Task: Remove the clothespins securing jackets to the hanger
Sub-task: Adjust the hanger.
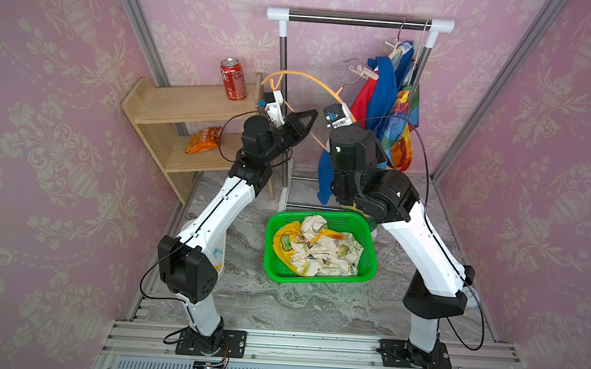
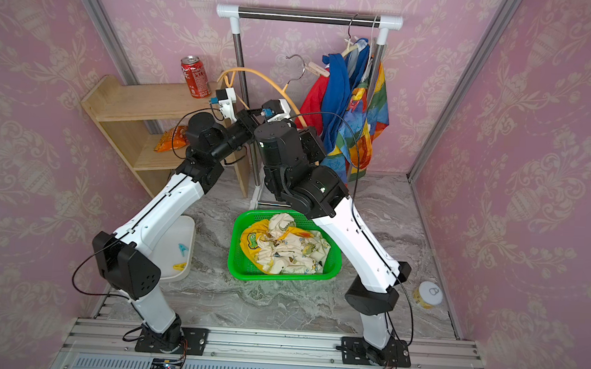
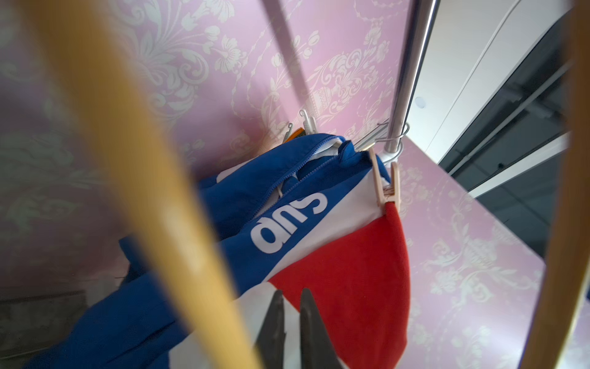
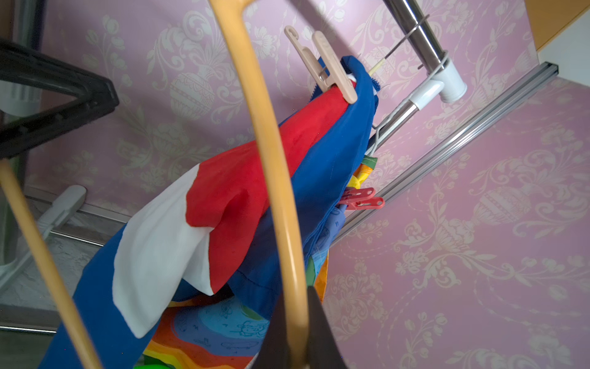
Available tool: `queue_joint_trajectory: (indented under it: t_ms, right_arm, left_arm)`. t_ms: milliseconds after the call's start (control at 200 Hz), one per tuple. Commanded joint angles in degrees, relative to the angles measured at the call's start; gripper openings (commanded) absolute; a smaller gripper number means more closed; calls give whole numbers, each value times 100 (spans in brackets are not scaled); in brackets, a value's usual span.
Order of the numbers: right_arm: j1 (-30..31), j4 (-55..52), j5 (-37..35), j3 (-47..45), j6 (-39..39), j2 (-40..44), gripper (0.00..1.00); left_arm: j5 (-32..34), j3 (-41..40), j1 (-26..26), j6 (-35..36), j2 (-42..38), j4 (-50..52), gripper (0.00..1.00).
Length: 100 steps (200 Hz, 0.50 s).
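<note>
The blue-red-white jacket (image 1: 380,92) and the rainbow jacket (image 1: 406,107) hang at the right end of the rail (image 1: 360,19). A beige clothespin (image 1: 369,73) (image 3: 386,185) (image 4: 329,70) pinches the blue-red-white jacket's shoulder. In the right wrist view a red clothespin (image 4: 362,199) clips the rainbow one. The yellow dinosaur jacket (image 1: 318,246) lies in the green basket (image 1: 316,279). My right gripper (image 4: 297,294) is shut on a bare wooden hanger (image 1: 304,75), off the rail. My left gripper (image 3: 291,292) (image 1: 314,112) is shut just short of the jacket's white and red cloth, nothing seen between its fingers.
A wooden shelf (image 1: 186,105) at back left carries a red can (image 1: 233,79) and an orange snack bag (image 1: 203,139). A white tray (image 2: 178,234) at front left holds a light blue clothespin (image 2: 183,248) and a yellow one (image 2: 180,265). A small jar (image 2: 429,293) stands at right.
</note>
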State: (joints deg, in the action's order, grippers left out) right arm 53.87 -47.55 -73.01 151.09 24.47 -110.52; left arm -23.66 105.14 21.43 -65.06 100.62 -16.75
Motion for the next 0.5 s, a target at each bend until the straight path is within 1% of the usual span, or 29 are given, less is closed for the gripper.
queue_joint_trajectory:
  t_ms: [0,95,155,190,210,255,280,345,350,360,365,380,495]
  right_arm:
    - [52,-85,277,50,-348,364,4]
    - [48,-292,528,-160,-727,627,11]
    - [45,-285,776,-486,-913,901,14]
    - [38,-143,839,-757,-977,1090,18]
    - [36,-71,905,-913,-1014,1204,23]
    - [5,62,1150,-1270,-1138,1499,37]
    - [-27,148,1280,-1491,-1261,1671,42]
    - [-216,308,1969,-2091,-1662,2226,51]
    - [-239,321,2025,-2162,-1698,2275,52]
    - [-288,362,2117,-2263,-1781,2360,59]
    - [-310,383,2178,-2309,-1819,2422,62]
    - [-377,454,2310,-2488,-1943,2561,65]
    - [-1044,1198,3663,-4012,-2590,3837,74]
  left_arm:
    - [-621,401,45,533,357,-3,0]
    - [-779,618,78,343,605,-96,0]
    - [-780,675,85,79,720,-334,0]
    - [-814,738,81,-79,815,-460,0]
    - [-821,764,81,-175,859,-538,0]
    - [-825,825,88,-358,935,-705,0]
    - [-810,839,81,-414,970,-792,0]
    - [-747,895,84,-477,994,-894,0]
    - [-746,903,82,-479,994,-905,0]
    - [-746,916,83,-481,1001,-923,0]
    - [-745,918,86,-481,1002,-925,0]
    - [-745,937,83,-482,1008,-928,0]
    - [-772,1190,81,-699,1112,-1071,0]
